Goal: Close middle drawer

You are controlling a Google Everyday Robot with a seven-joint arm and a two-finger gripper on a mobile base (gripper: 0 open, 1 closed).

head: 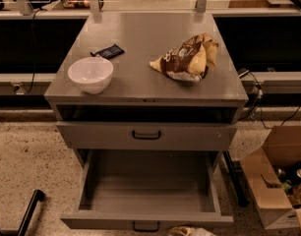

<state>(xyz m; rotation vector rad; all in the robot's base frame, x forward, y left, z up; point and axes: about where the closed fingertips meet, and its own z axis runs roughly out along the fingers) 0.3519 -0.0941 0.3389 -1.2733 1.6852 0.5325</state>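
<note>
The middle drawer is pulled far out of the grey cabinet, and its deep plain tray is empty. Its low front lies along the bottom edge of the view, with a small dark bar handle. Above it, the top drawer front sits nearly flush, with a dark gap over it. The lowest drawer is hidden under the open tray. A pale part of my gripper shows at the bottom edge, just in front of the middle drawer's front and right of its handle.
On the cabinet top sit a white bowl, a dark packet and a brown chip bag. An open cardboard box stands on the floor at the right. A black bar slants at the lower left.
</note>
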